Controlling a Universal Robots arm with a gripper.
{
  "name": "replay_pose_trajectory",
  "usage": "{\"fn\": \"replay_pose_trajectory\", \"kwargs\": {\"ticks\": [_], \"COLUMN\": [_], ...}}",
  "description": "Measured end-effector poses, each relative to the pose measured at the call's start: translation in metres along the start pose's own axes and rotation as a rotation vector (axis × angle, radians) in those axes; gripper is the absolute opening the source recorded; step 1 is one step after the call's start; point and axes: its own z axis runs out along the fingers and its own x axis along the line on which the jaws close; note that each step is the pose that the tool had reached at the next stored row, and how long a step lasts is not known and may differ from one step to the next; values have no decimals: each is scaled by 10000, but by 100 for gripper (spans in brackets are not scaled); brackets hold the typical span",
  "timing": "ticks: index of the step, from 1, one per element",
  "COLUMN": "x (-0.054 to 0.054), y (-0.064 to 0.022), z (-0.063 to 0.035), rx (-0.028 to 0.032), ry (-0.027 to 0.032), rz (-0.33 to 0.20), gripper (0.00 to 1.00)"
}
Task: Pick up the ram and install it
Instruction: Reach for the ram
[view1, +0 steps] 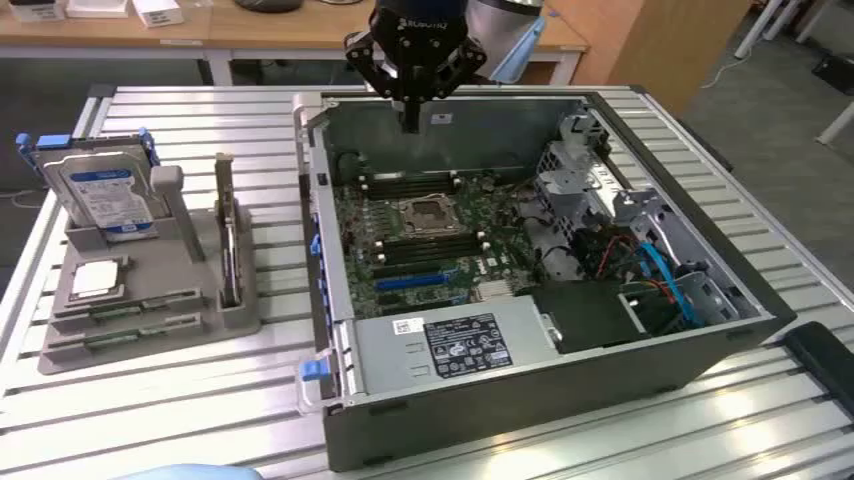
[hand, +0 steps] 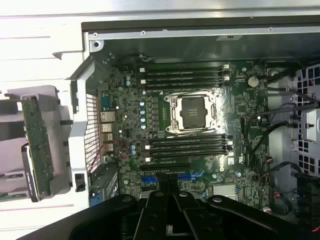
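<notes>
Two slim green ram sticks lie side by side at the front of the grey holder (view1: 167, 262), one ram (view1: 127, 309) just behind the other ram (view1: 134, 336), on the exterior view's left. My gripper (view1: 412, 124) hangs over the far side of the open computer case (view1: 534, 395), well away from both sticks. Its fingers are shut and hold nothing. In the wrist view the gripper (hand: 172, 194) looks straight down on the motherboard. Empty black memory slots (hand: 186, 75) run on one side of the bare processor socket (hand: 192, 111), and more slots (hand: 189, 146) run on the other.
On the holder stand a silver hard drive with a blue label (view1: 107, 195), a tall dark upright card (view1: 230, 240) and a square chip (view1: 98, 280). Inside the case are a power supply (view1: 454, 345), a metal drive cage (view1: 587, 170) and cables (view1: 654, 275).
</notes>
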Motion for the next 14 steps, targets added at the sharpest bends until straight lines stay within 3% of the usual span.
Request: {"fn": "replay_pose_trajectory", "kwargs": {"ticks": [14], "x": [0], "y": [0], "z": [0], "rx": [0], "ry": [0], "rz": [-1], "gripper": [10]}}
